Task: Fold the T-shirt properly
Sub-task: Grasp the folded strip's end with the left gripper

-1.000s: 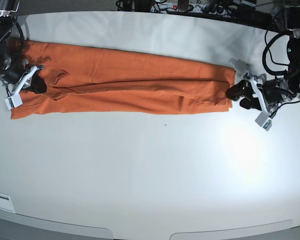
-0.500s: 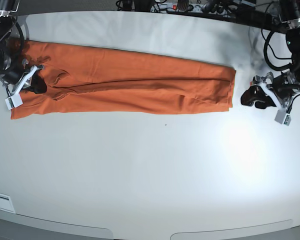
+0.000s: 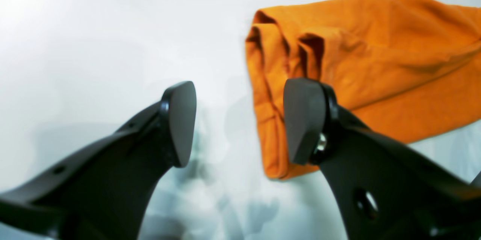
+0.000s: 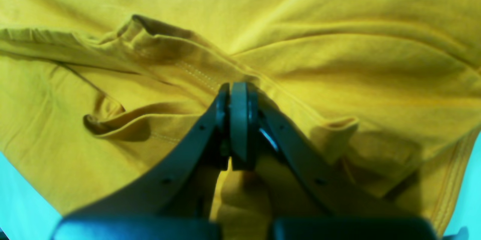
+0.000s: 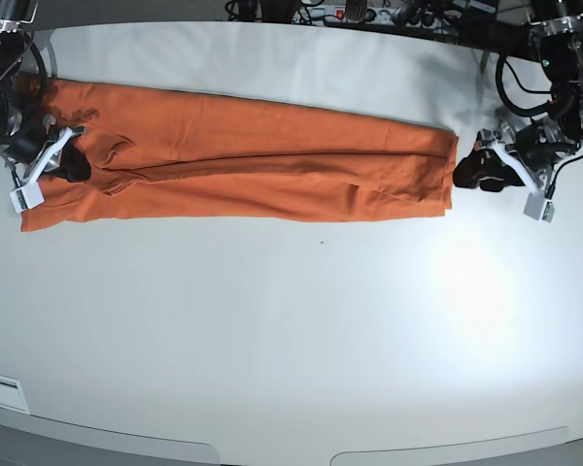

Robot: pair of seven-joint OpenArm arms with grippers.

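The orange T-shirt lies on the white table folded into a long narrow strip running left to right. My left gripper hovers open just off the strip's right end. In the left wrist view its fingertips stand wide apart, the layered end of the T-shirt just beyond the right one. My right gripper rests on the strip's left end, shut on a pinch of fabric. In the right wrist view the T-shirt looks yellow, and its creases run to the shut gripper.
Cables and equipment line the table's far edge. A white label sits at the front left corner. A bright glare spot falls on the table right of centre.
My left gripper drew back to the right from the shirt's end, then came back close to it, a little farther up the table. The right gripper and the shirt have not moved.
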